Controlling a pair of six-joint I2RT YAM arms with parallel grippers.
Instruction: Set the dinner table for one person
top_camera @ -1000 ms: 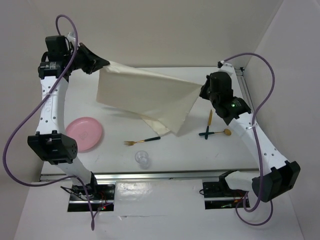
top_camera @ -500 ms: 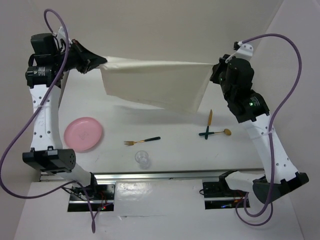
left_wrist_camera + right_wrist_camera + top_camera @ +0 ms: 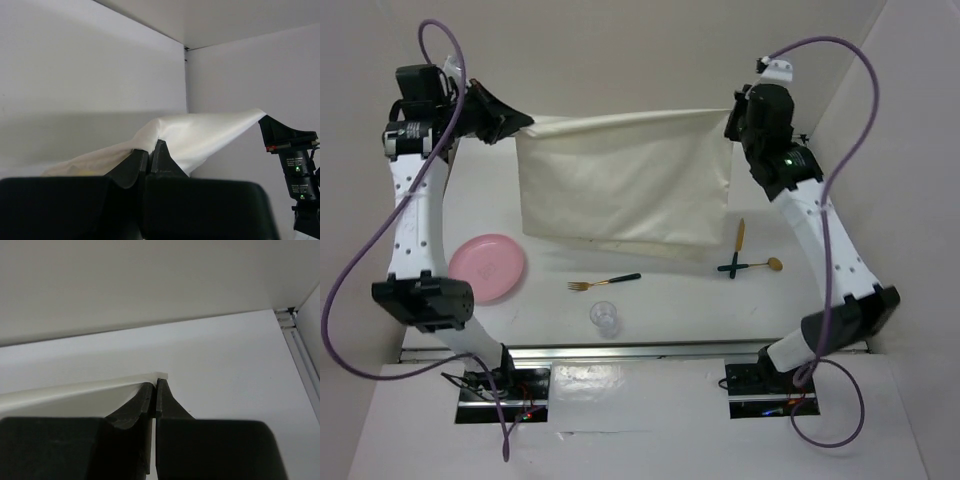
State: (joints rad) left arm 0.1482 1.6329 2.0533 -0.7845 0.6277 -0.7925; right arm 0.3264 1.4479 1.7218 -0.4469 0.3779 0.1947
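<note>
The dinner table [image 3: 670, 300], a smooth white slab with an aluminium rail along its near edge, lies under both arms. A soft cream cloth mat [image 3: 620, 185] hangs as a stretched rectangle over the far half. The left gripper [image 3: 525, 127] is clamped on its far-left corner and the right gripper [image 3: 728, 125] on its far-right corner. Both wrist views show black tapered fingers pinching the fabric. A round matte pink plate [image 3: 487, 267] sits near the left edge. A gold fork [image 3: 605, 282] with a dark handle and a clear glass [image 3: 605, 317] lie toward the near edge. A gold-bowled spoon [image 3: 752, 266] lies toward the right edge.
</note>
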